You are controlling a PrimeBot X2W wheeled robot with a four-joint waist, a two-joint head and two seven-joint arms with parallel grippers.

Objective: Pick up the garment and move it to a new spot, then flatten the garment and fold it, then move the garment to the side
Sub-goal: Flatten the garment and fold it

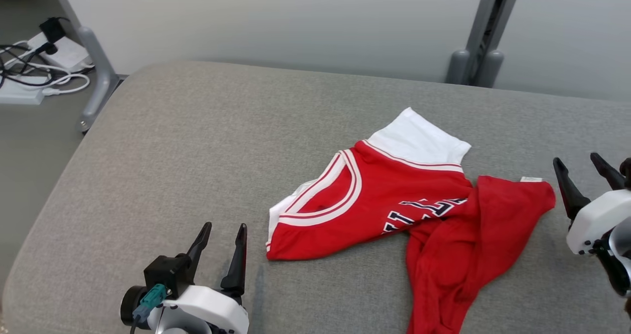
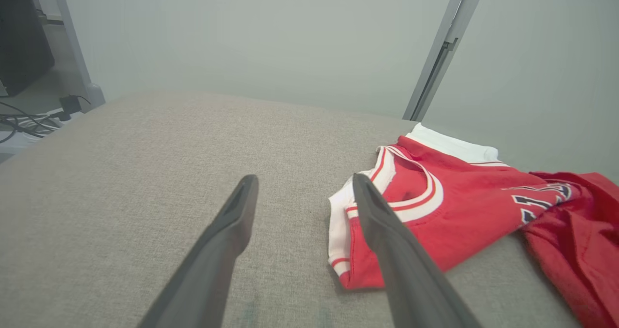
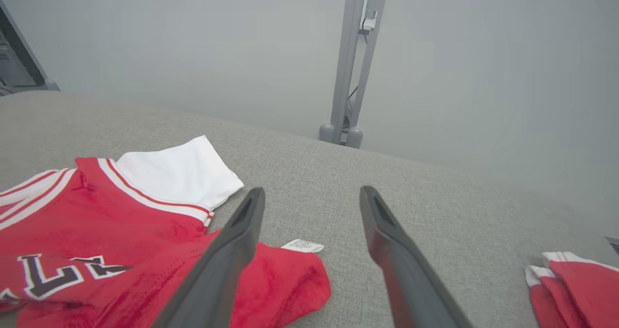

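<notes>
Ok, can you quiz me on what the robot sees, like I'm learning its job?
1. True or false: the left gripper is holding the red jersey.
2. What colour is the small label at the jersey's corner? A white, B blue, C green.
3. Fill in: the jersey lies crumpled on a grey ____.

Key: 1 false, its fingers are apart and off the jersey. 2 A. 3 table.
</notes>
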